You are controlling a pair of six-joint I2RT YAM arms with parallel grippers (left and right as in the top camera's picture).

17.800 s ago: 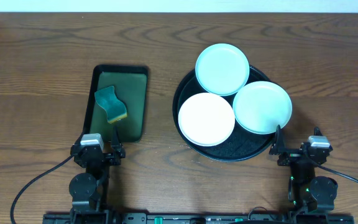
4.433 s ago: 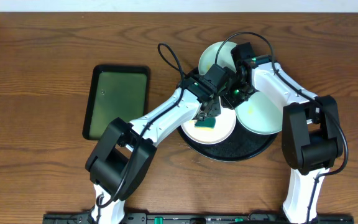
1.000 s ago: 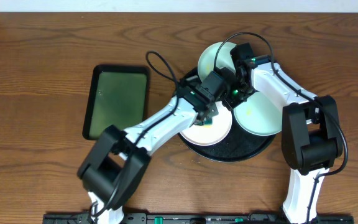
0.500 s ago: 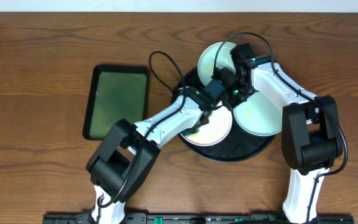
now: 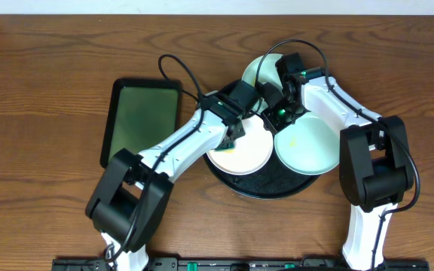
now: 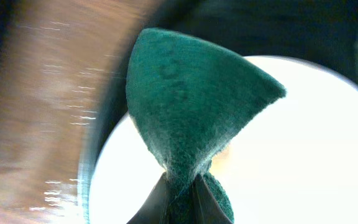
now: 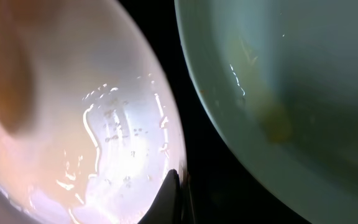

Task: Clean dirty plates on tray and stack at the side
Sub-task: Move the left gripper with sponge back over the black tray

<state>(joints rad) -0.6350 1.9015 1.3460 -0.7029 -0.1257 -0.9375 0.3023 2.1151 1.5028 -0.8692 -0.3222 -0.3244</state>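
A white plate lies on the left of the round black tray, beside a mint plate with yellowish smears. A second mint plate sits at the tray's back edge. My left gripper is shut on a folded green sponge, which hangs over the white plate near its left rim. My right gripper is shut, with its tips at the wet rim of the white plate. Across a dark gap of tray lies the mint plate.
A smaller dark-green rectangular tray lies on the wooden table left of the black tray. Both arms cross over the black tray, and the left arm's cable loops above it.
My left gripper has carried the sponge leftward across the white plate. The white plate and the front mint plate have shifted a little to the left. The right gripper has followed at the rim.
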